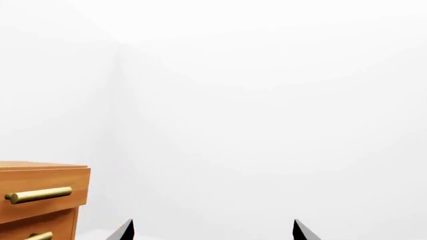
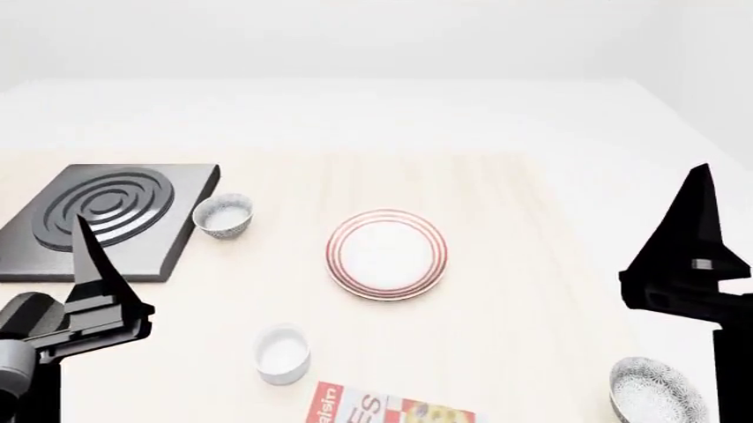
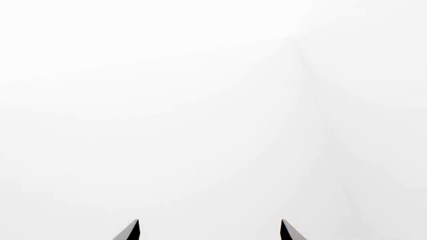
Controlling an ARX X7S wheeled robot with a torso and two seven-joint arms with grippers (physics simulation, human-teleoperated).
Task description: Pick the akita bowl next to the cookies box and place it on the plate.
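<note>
Both grippers gape, holding nothing — the akita bowl (image 2: pixel 657 394) sits just below the right gripper (image 2: pixel 694 264), the plate (image 2: pixel 387 254) well off to its left.

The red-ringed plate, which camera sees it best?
The head view: the plate lies whole on the table, nothing covering it. The left wrist view shows only a wooden drawer unit and wall; the right wrist view shows only blank wall.
</note>
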